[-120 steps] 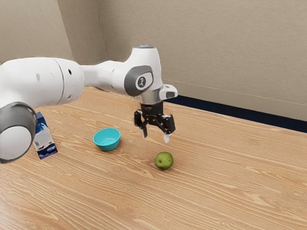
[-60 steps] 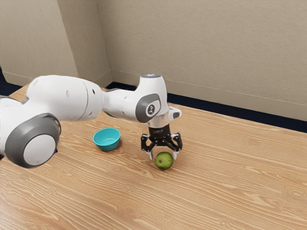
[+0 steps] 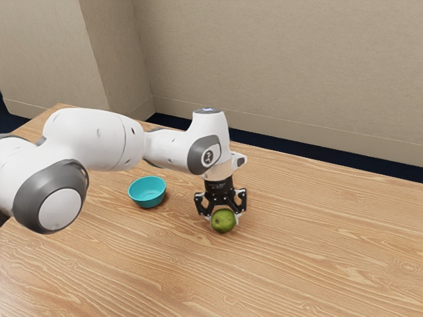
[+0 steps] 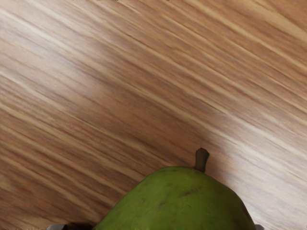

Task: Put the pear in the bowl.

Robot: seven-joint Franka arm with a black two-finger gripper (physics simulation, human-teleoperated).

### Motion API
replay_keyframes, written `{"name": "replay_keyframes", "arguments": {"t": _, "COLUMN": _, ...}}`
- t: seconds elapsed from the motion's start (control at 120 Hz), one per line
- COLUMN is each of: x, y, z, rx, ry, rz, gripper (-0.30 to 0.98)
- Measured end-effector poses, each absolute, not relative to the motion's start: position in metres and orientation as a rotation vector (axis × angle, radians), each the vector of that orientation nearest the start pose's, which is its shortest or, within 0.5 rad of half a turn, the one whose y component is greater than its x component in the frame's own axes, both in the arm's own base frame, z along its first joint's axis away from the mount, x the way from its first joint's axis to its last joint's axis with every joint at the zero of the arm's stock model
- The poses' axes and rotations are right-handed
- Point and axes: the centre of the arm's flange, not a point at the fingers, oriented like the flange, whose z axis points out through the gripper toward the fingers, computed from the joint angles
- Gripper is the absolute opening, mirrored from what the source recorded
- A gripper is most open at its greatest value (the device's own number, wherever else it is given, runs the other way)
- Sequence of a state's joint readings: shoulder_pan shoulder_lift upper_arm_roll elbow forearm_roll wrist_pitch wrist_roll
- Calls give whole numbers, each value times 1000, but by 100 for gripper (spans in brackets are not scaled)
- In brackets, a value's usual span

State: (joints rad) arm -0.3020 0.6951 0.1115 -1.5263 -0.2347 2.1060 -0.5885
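Pear [image 4: 178, 203] sits between the fingers of our gripper [image 3: 224, 220], low down by the table [image 3: 317, 251]. We have it pinched, one finger on each side, so our gripper is closed on it. We cannot tell whether its underside touches the wood.

Moving outward, the blue bowl [image 3: 147, 192] stands upright on the table, well apart from our gripper, toward the exterior view's left. Its mouth faces up. Between our gripper and the bowl runs a stretch of pale, streaked wood, and the bowl's own raised rim is what stands in the way. Our arm [image 3: 99, 140] comes in from the exterior view's left, and there it shows just above the bowl. Farther out, past the table's far edge, we see a dark strip [image 3: 344, 162] along the foot of the beige wall [image 3: 284, 72].

As for where the pear lies, it is directly under our hand, at the fingertips, with its brown stem [image 4: 201, 160] poking out beyond the green flesh.
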Motion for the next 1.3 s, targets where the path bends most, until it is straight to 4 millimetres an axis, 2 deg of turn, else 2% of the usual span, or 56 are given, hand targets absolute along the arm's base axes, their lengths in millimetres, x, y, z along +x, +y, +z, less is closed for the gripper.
{"name": "replay_keyframes", "arguments": {"t": 0.075, "x": 680, "y": -154, "z": 246, "rx": -3099, "ry": -823, "rz": 229, "gripper": 40}}
{"name": "replay_keyframes", "arguments": {"t": 0.133, "x": 679, "y": -155, "z": 256, "rx": -3101, "ry": -835, "rz": 216, "gripper": 39}}
{"name": "replay_keyframes", "arguments": {"t": 0.267, "x": 666, "y": -148, "z": 310, "rx": -3121, "ry": -872, "rz": 159, "gripper": 36}}
{"name": "replay_keyframes", "arguments": {"t": 0.417, "x": 669, "y": -101, "z": 353, "rx": -3085, "ry": -987, "rz": 74, "gripper": 33}}
{"name": "replay_keyframes", "arguments": {"t": 0.583, "x": 674, "y": -19, "z": 376, "rx": -2997, "ry": -1157, "rz": 11, "gripper": 31}}
{"name": "replay_keyframes", "arguments": {"t": 0.658, "x": 674, "y": 20, "z": 375, "rx": -2952, "ry": -1227, "rz": 5, "gripper": 30}}
{"name": "replay_keyframes", "arguments": {"t": 0.708, "x": 673, "y": 38, "z": 373, "rx": -2931, "ry": -1256, "rz": 9, "gripper": 30}}
{"name": "replay_keyframes", "arguments": {"t": 0.85, "x": 677, "y": 57, "z": 349, "rx": -2893, "ry": -1261, "rz": 43, "gripper": 29}}
{"name": "replay_keyframes", "arguments": {"t": 1.033, "x": 681, "y": 99, "z": 330, "rx": -2853, "ry": -1305, "rz": 60, "gripper": 29}}
{"name": "replay_keyframes", "arguments": {"t": 1.175, "x": 694, "y": 107, "z": 316, "rx": -2851, "ry": -1274, "rz": 51, "gripper": 28}}
{"name": "replay_keyframes", "arguments": {"t": 1.3, "x": 695, "y": 98, "z": 314, "rx": -2869, "ry": -1238, "rz": 57, "gripper": 28}}
